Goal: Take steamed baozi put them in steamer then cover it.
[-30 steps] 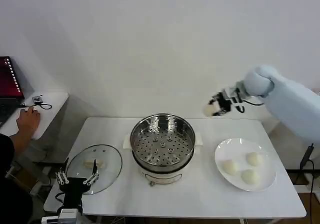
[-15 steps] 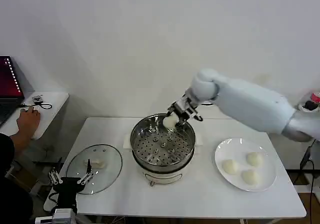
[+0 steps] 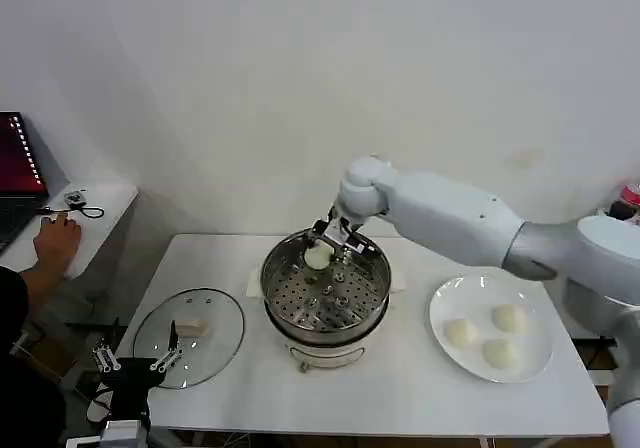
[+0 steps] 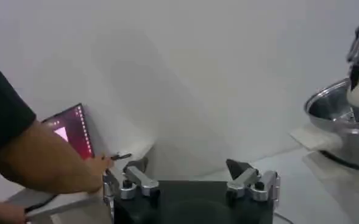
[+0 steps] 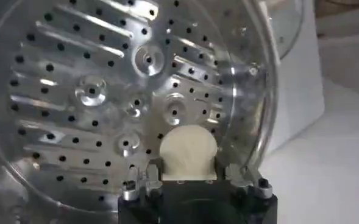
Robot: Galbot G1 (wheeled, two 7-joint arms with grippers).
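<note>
The shiny steamer [image 3: 325, 290] stands mid-table, and its perforated floor [image 5: 100, 91] is bare. My right gripper [image 3: 323, 246] hangs just inside the far rim, shut on one white baozi [image 3: 318, 257] [image 5: 188, 150] that is held above the floor. Three more baozi [image 3: 497, 353] lie on the white plate [image 3: 470, 303] at the right. The glass cover [image 3: 190, 336] rests flat on the table's left side. My left gripper [image 3: 132, 361] [image 4: 190, 178] is open and holds nothing, high above the front-left table edge near the cover.
A person's hand [image 3: 55, 238] rests on a small side table [image 3: 110, 203] at the far left, beside a laptop [image 3: 15, 168]. A white wall runs close behind the table. Bare tabletop lies in front of the steamer and between it and the plate.
My right arm swung left from beyond the plate to over the steamer, carrying the baozi, and has lowered toward the basket. The left gripper shifted slightly to the left.
</note>
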